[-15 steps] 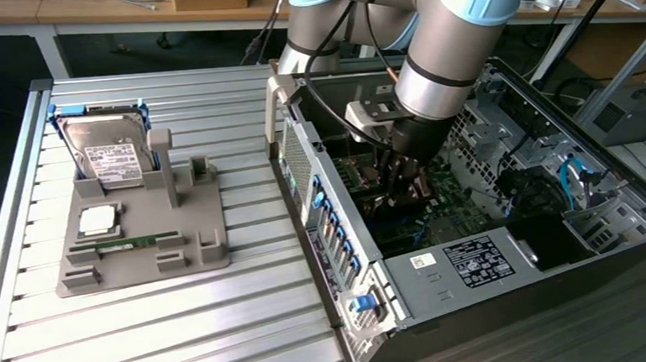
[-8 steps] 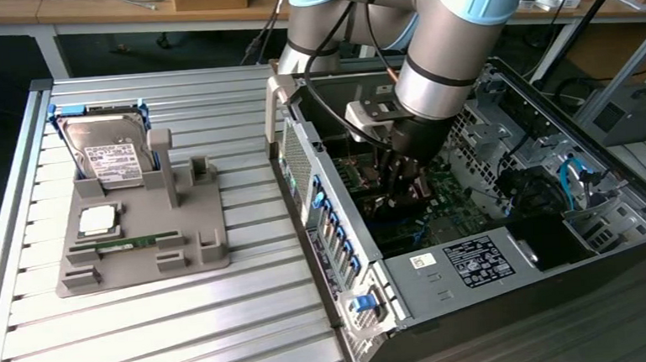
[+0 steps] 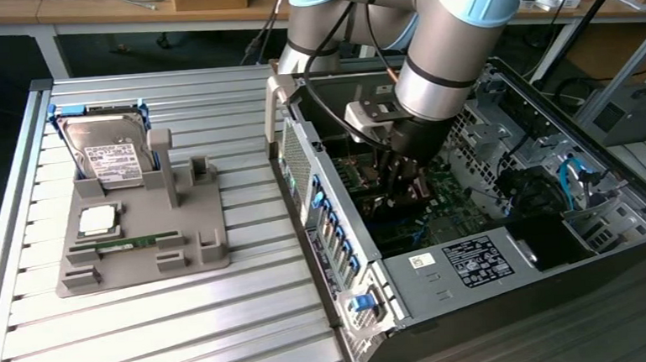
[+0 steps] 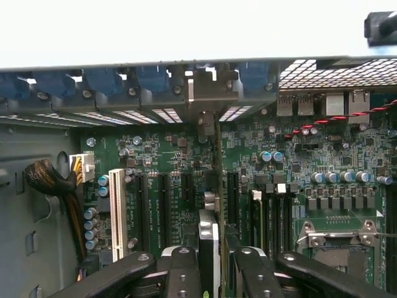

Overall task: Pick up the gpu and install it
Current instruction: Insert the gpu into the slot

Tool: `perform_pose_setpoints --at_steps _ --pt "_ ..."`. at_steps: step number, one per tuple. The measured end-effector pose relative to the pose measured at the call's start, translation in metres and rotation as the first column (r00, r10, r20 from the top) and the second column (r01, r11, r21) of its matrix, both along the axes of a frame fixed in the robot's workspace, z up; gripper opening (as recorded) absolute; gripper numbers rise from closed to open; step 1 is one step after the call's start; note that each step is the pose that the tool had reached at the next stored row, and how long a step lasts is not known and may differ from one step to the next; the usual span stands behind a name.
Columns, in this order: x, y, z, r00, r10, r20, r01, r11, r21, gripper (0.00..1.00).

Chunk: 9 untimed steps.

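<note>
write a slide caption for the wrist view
Gripper holding the gpu edge-on above the motherboard expansion slots inside the open computer case.

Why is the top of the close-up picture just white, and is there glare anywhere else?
In the wrist view, the strip beyond the open computer case's perforated back wall is overexposed to plain white; the green motherboard stays evenly lit. In the exterior view, overhead light glares off the ribbed aluminium table, while the case interior sits in shadow.
</note>
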State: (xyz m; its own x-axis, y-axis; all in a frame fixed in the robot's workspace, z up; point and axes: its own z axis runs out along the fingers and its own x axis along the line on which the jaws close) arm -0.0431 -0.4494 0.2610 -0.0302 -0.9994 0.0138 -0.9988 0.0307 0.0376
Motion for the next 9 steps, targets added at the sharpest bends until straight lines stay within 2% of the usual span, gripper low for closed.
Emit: perform_pose_setpoints --at_steps 2,9 --pt "0.0 -0.0009 0.0 1.0 0.0 0.0 0.0 1.0 0.0024 0.27" --pt "0.0 -0.0033 0.0 1.0 0.0 0.0 0.0 1.0 0.0022 0.27"
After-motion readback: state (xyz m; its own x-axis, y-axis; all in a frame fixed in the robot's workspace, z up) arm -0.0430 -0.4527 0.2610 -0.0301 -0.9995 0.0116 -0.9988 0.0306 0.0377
